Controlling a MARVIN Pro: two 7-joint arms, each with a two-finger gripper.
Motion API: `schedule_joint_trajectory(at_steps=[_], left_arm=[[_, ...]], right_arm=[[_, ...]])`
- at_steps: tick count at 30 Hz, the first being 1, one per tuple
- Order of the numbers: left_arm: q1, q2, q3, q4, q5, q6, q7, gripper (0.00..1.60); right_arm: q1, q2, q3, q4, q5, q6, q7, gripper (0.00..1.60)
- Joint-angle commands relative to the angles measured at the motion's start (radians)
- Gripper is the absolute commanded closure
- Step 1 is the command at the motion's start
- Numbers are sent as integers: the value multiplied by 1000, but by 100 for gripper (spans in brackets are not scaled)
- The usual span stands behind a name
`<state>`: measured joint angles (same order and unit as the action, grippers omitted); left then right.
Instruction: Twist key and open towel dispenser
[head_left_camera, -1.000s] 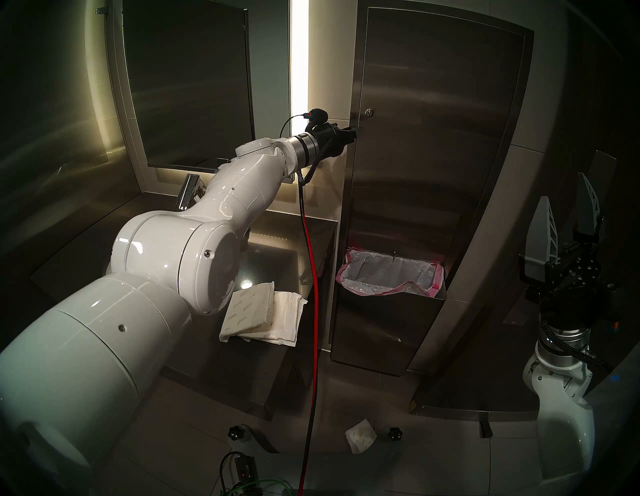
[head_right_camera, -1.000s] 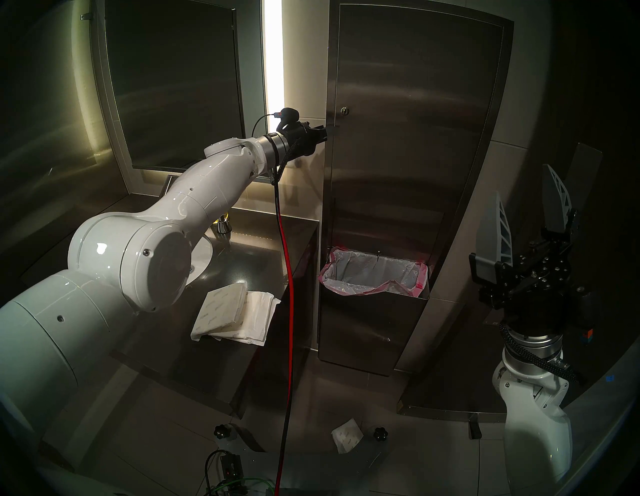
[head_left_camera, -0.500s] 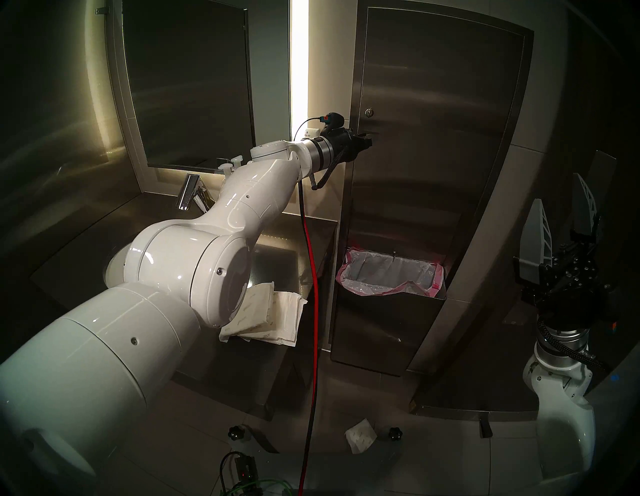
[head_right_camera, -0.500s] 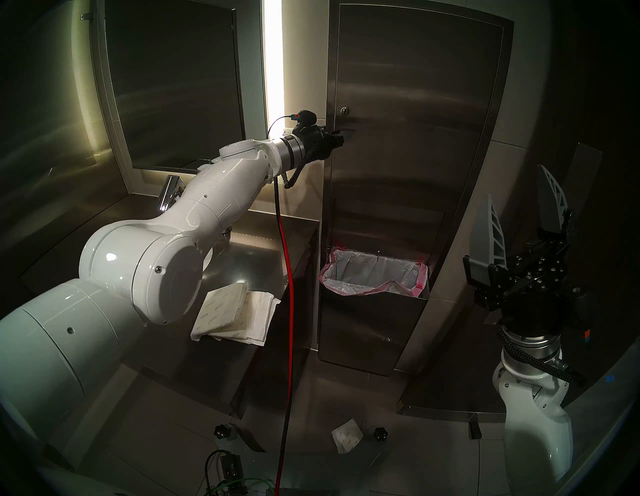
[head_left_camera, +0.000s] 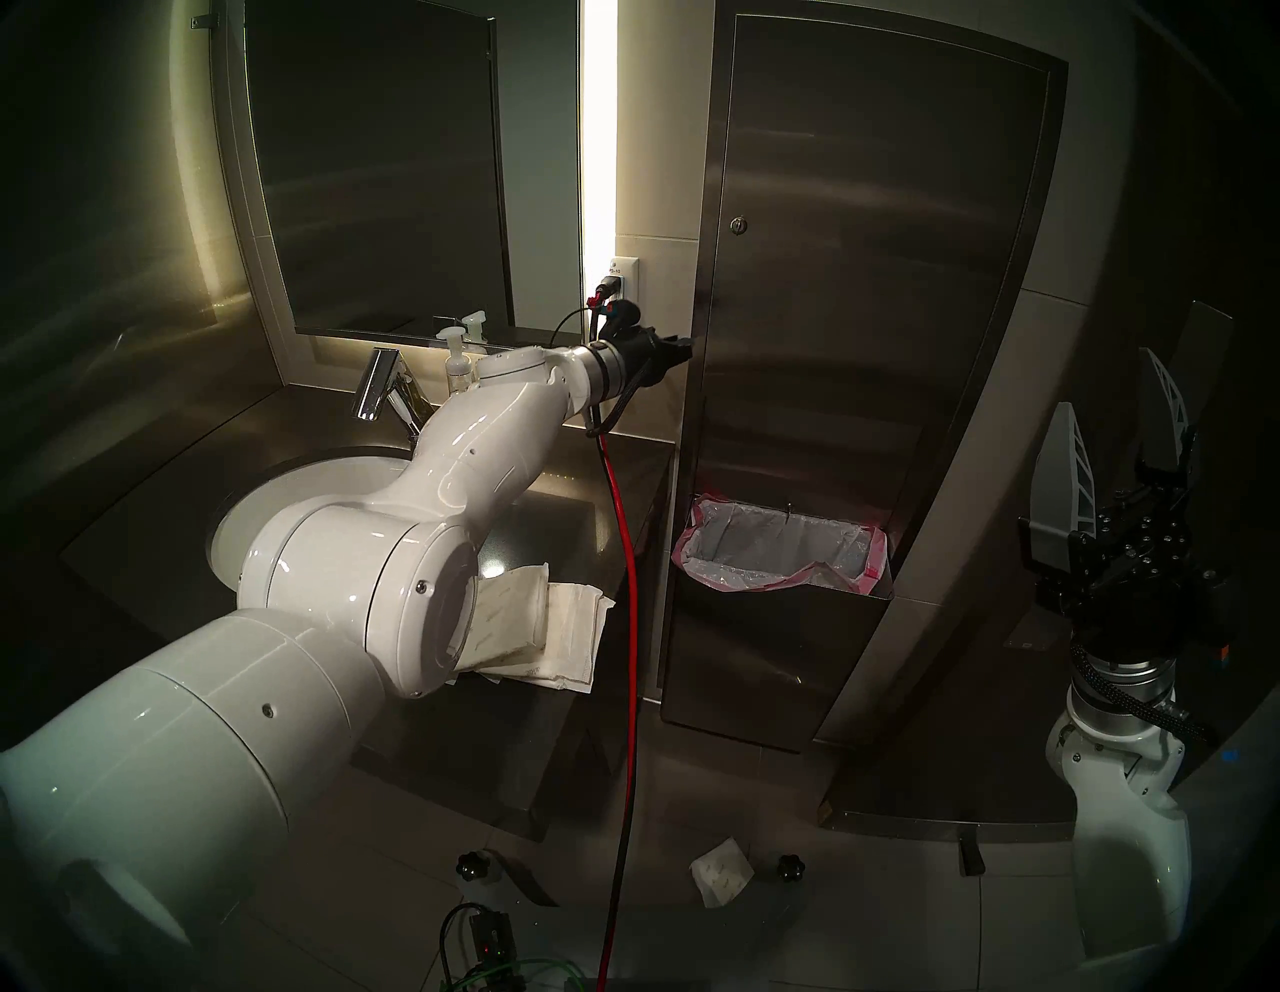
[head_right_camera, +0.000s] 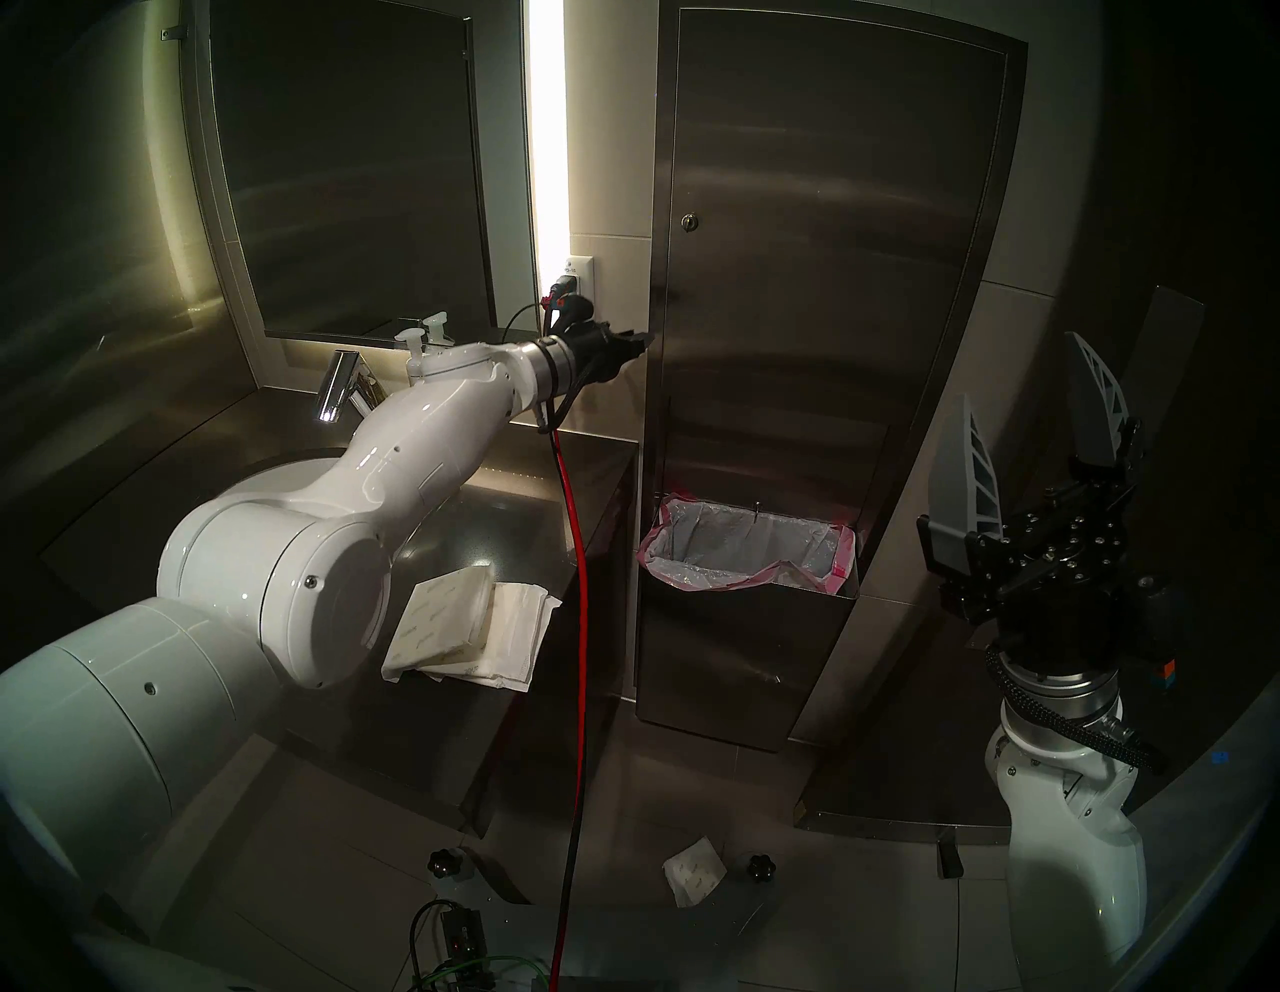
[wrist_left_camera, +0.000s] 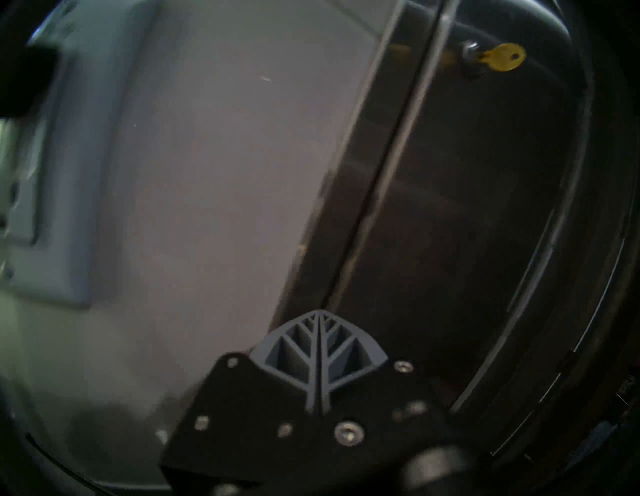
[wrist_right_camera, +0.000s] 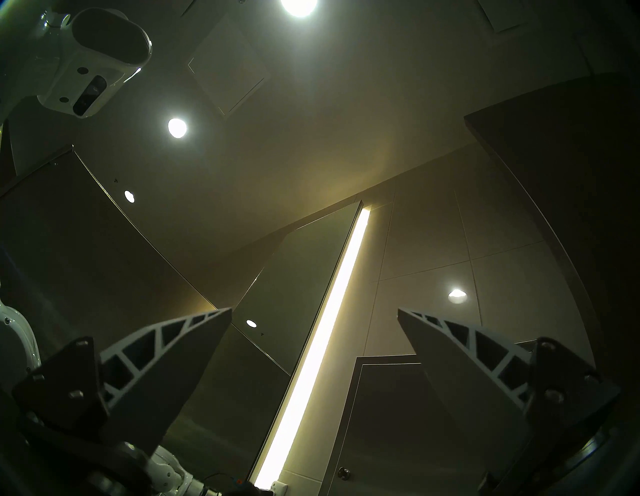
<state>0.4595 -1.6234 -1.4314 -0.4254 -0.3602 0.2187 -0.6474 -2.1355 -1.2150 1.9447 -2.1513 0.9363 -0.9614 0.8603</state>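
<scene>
Towel dispenser (head_left_camera: 866, 277): one tall, narrow cabinet of brushed stainless steel; flat door panel sitting flush and closed.
Key (wrist_left_camera: 502, 61): one flat brass-yellow key with a holed bow, projecting from the round silvery lock (head_left_camera: 739, 224) near the door's left edge, at mid height.
Left gripper (head_left_camera: 682, 344): two ribbed grey fingers pressing together, holding nothing, pointing at the cabinet's left frame, below the lock.
Right gripper (head_left_camera: 1108, 443): two white lattice fingers standing spread wide, empty, pointing upward, well apart from the cabinet.
Bin liner (head_left_camera: 779, 547): one thin crinkled plastic bag, pink-edged, lining the lower steel bin.
Paper towels (head_left_camera: 547, 630): two folded white stacks lying on the dark counter; one loose piece (head_left_camera: 720, 873) on the floor tiles.
</scene>
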Motion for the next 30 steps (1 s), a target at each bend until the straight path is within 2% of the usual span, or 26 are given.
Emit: schedule_joint_trajectory(at_steps=[1,6,10,24,30], left_arm=[[-17,14,-13,-47,-4,-21,16,160],[-61,15,-19,-115,-4,-50,24,160],[-63,8,-18,-142,-3,-56,31,160],[-22,-26,-11,-221,0,-52,75,160],[-8,-23,-13,-250,3,-50,100,160]], right_arm=[[1,0,0,-4,0,1,3,0],[1,0,0,-3,-7,1,3,0],[1,1,0,-3,-11,1,2,0],[1,1,0,-3,-28,1,2,0],[1,1,0,-2,-35,1,1,0]])
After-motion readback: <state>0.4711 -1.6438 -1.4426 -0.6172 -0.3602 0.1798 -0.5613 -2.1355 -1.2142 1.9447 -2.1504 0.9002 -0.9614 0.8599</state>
